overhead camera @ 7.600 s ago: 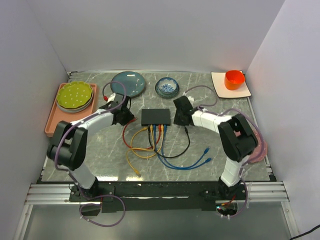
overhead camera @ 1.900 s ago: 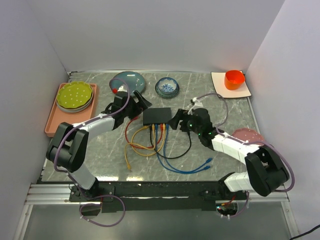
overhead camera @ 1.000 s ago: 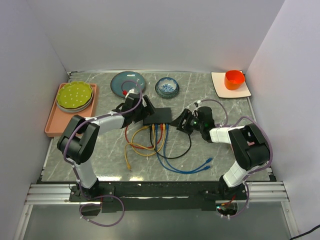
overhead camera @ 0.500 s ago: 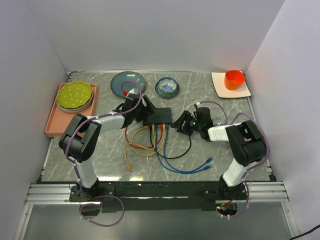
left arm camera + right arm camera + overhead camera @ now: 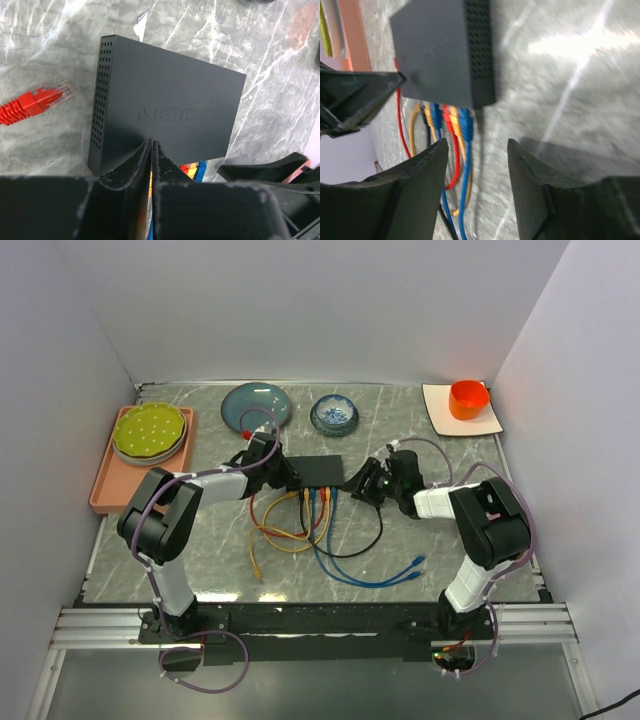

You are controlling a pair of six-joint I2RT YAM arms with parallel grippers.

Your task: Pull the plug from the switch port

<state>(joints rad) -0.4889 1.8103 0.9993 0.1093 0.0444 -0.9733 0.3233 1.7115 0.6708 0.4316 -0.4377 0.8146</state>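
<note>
The switch (image 5: 314,470) is a flat black box at mid-table, shown close in the left wrist view (image 5: 165,112) and the right wrist view (image 5: 440,55). Yellow, red and blue plugs (image 5: 454,121) sit in the ports along its near edge. A loose red plug (image 5: 37,100) lies on the table beside its vented end. My left gripper (image 5: 283,472) is shut with nothing between its fingers, its tips (image 5: 151,145) over the switch's top. My right gripper (image 5: 363,483) stands open just off the switch's right end, the gap (image 5: 477,145) in line with the outermost blue plug and empty.
Yellow, red, blue and black cables (image 5: 300,530) loop on the marble in front of the switch. Behind it are a teal plate (image 5: 256,405) and a blue bowl (image 5: 334,413). An orange cup (image 5: 468,398) stands back right; a pink tray (image 5: 108,485) with a green plate (image 5: 150,432) lies left.
My left gripper has gone from wide open to shut and settled on the switch's left part. The right gripper's jaws have narrowed a little while it stayed by the right end.
</note>
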